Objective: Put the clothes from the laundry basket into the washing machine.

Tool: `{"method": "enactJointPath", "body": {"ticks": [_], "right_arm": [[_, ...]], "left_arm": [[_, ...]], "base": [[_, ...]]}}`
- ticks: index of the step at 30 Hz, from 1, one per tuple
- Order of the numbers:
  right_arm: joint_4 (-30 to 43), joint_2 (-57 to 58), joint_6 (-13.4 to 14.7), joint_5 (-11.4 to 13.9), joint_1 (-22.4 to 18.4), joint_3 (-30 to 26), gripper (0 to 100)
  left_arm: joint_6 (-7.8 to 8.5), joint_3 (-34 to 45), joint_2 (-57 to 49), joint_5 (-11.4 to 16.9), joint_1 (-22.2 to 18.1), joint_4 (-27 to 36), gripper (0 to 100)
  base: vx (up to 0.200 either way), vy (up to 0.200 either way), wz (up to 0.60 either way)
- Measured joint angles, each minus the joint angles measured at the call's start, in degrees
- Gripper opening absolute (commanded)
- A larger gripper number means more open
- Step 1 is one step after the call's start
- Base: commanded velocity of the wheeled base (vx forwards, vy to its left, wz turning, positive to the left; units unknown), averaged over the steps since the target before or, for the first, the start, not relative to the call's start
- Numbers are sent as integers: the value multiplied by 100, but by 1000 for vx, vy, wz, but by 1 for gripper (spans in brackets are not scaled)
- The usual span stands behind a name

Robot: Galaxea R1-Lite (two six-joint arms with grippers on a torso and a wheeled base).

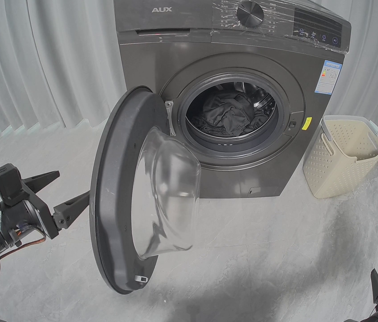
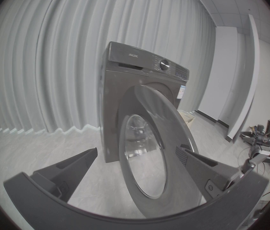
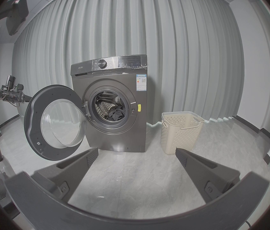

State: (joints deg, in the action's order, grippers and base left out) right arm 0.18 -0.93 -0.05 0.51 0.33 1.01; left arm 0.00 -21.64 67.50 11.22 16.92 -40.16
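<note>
Inside the washing machine (image 1: 162,63) I note dark clothes (image 1: 229,112); door (image 1: 117,188) open, basket (image 1: 332,166) alongside, left gripper (image 1: 73,184) and right gripper (image 3: 135,150) spread, empty.

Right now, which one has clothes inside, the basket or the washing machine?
The washing machine: dark clothes lie inside it, past the open door. The cream laundry basket beside it shows none inside.

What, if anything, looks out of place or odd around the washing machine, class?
Nothing spilled or damaged. One oddity: crinkled clear film covers the washing machine's control panel. Clothes lie inside the drum; the laundry basket stands upright beside it.
</note>
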Motion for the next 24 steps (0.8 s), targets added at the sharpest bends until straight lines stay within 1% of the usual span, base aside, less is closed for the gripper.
{"method": "enactJointPath", "body": {"ticks": [5, 9, 20, 24], "right_arm": [[0, 0, 0, 0, 0, 0, 100], [0, 0, -2, 0, 0, 0, 100], [0, 0, -2, 0, 0, 0, 100], [0, 0, 2, 0, 0, 0, 100]], "left_arm": [[-18, -60, 166, -6, 516, -11, 100], [-29, -182, 325, -29, 761, -18, 100], [-66, -711, 957, -51, 1169, -46, 100], [-90, -1008, 1307, -52, 1303, -167, 100]], "base": [[0, 0, 0], [0, 0, 0], [0, 0, 0], [0, 0, 0]]}}
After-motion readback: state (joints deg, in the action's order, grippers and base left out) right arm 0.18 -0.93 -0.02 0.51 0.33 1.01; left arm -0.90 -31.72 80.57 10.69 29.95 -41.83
